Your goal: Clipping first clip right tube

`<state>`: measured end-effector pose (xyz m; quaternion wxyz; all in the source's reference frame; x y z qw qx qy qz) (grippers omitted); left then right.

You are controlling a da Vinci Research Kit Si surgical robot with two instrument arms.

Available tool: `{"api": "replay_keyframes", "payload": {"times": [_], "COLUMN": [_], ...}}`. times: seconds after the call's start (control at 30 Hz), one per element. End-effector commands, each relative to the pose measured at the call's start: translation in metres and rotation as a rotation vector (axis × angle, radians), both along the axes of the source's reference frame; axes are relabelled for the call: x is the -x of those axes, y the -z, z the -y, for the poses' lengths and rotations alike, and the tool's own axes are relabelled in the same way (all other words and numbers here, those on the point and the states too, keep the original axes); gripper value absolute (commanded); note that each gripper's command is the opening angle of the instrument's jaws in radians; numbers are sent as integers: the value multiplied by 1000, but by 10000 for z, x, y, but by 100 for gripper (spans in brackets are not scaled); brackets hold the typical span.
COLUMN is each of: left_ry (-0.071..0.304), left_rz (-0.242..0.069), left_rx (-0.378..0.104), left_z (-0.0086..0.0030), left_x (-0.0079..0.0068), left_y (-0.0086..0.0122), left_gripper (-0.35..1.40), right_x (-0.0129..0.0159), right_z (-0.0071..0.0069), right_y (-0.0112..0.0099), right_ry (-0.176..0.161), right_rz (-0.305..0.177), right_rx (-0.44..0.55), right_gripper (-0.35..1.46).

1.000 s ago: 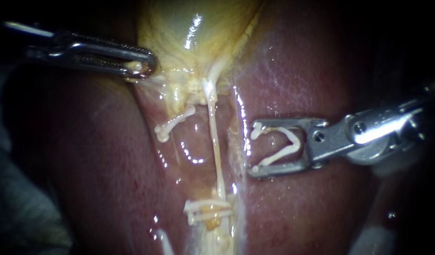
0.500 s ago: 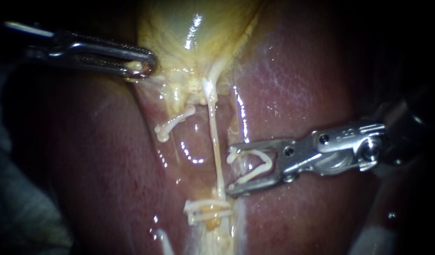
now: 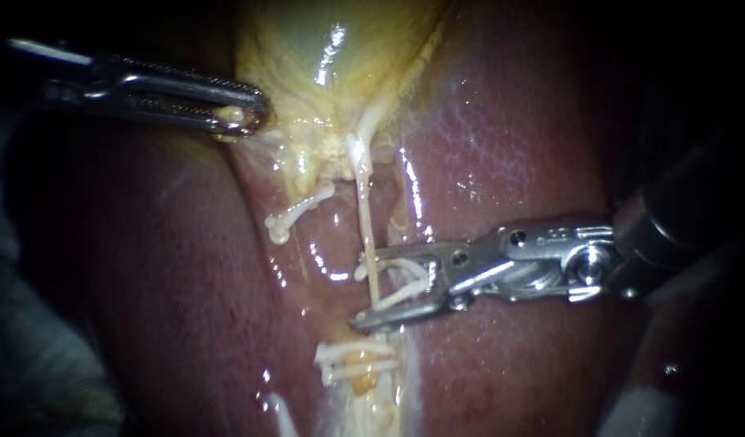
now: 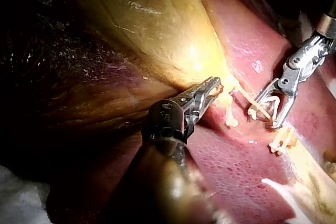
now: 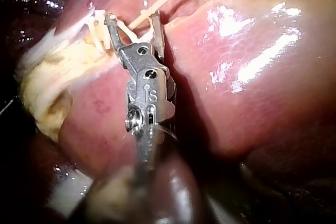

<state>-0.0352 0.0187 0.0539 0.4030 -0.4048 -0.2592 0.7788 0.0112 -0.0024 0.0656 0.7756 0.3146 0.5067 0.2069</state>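
The left instrument (image 3: pixel 244 118), slim steel with slotted, ridged jaws, is clenched on a fold of yellowish tissue at the near left edge of the gallbladder (image 3: pixel 340 48). The gallbladder is a glossy, pale yellow sac at the far side of the field. From its narrow neck the right tube (image 3: pixel 364 218) runs toward the near side as a thin, taut, cream-coloured strand. It lies in a wet groove between two lobes of smooth, dark red liver (image 3: pixel 510 137).

The right instrument (image 3: pixel 368 293) reaches in from the right across the liver. Its two flat metal jaws are spread apart and grip a white V-shaped clip (image 3: pixel 412 279), one leg seated against each jaw. The jaws and the clip's open legs straddle the right tube, which passes between them. In the right wrist view the strand crosses the gap near the jaw tips.

To the left of the tube, a closed white clip (image 3: pixel 295 214) with a knobbed end lies slanted on the wet tissue. On the near side of the jaws, a cluster of closed white clips (image 3: pixel 352 360) sits across the tube's line amid yellow fatty bits.
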Motion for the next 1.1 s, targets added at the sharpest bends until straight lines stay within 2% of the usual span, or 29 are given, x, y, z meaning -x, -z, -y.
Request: {"api": "replay_keyframes", "payload": {"times": [0.03, 0.17, 0.33, 0.7, 0.9, 1.1], "left_ry": [0, 0, 0, 0, 0, 1], "left_rz": [0, 0, 0, 0, 0, -1], "left_rx": [0, 0, 0, 0, 0, 0], "left_z": [0, 0, 0, 0, 0, 0], "left_x": [0, 0, 0, 0, 1, 1], "left_y": [0, 0, 0, 0, 0, 0], "left_gripper": [-35, -35, -35, -35, -35, -35], "right_x": [-2, -7, -8, -3, -2, -1], "right_z": [0, 0, 4, 20, 16, 11], "right_y": [0, 1, 4, 29, 34, 38], "right_ry": [1, 16, 24, 23, 37, 25], "right_rz": [-9, -46, -67, -104, -114, -97], "right_rx": [-9, -41, -66, -105, -115, -169], "right_gripper": [49, 49, 48, 45, 37, 12]}}
